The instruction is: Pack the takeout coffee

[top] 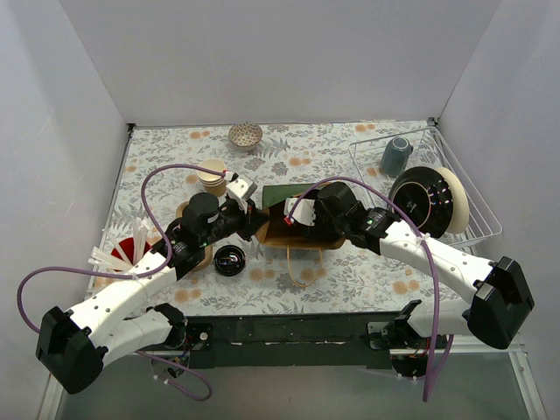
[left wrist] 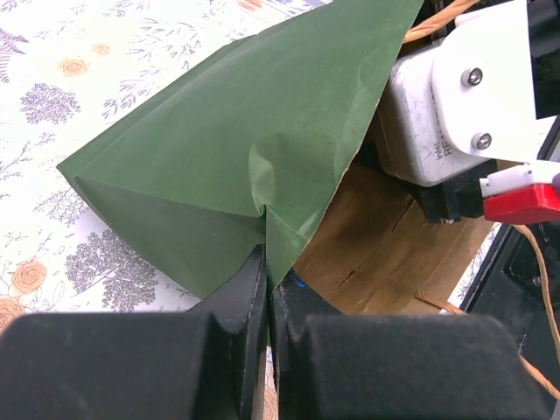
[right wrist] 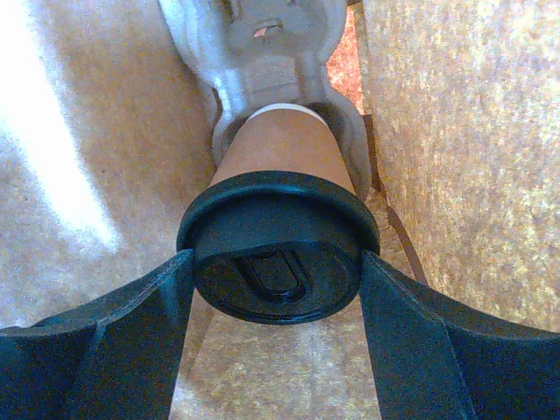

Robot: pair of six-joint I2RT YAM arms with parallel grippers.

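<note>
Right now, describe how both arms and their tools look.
Both arms have white link shells with chunky black joint housings, bolted to a black base bar. A purple cable loops along each. The left tool has matte black wedge-shaped fingers; the right tool has the same black tapered fingers. A white camera block with a red tab sits at the wrist.

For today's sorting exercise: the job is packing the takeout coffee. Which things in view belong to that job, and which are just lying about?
Belongs to the job:
- takeout coffee, held in the right tool
- green paper bag, its edge pinched by the left tool

Just lying about:
- spare black lid
- grey-blue mug
- patterned bowl
- lidless paper cup
- black plate
</note>
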